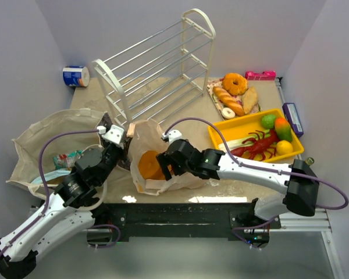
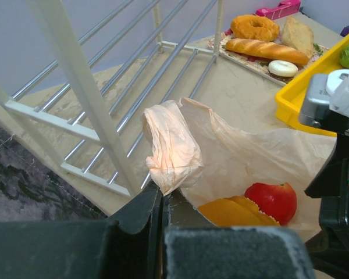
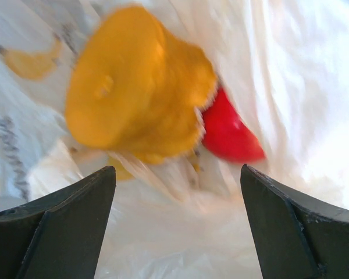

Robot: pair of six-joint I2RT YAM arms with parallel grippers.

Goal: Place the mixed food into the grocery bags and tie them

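1. Peach-pink bag point(image 1: 141, 142) – thin film, lying at the bench point(image 1: 244, 189) centre in the top view, mouth turned toward 6 o'clock. Handles untied.
2. Left hand point(image 2: 161, 195) – fingers pressed together on one bunched loop handle point(image 2: 170, 145), lifting it at the bag's 10 o'clock corner.
3. Right hand point(image 3: 177, 171) – fingers spread wide, reaching in at the bag mouth, gripping nothing.
4. Contents – an orange-yellow item point(image 3: 134, 87), blurred and clear of both fingers, with a red apple point(image 3: 227, 133) touching its 4 o'clock side.
5. Cloth tote point(image 1: 41, 139) – at 9 o'clock, open, some packets inside.
6. Toy fruit point(image 1: 282, 131) – in the yellow tray point(image 1: 244, 125) at 3 o'clock, not yet bagged.
7. Hazards, as judged:
   - Only one handle is held, so the far lip may sag and close the mouth.
   - The open fingers could snag the film on the way out and drag the bag, or pull the handle from the pinch.
   - The round apple could roll out if the mouth tips lower.
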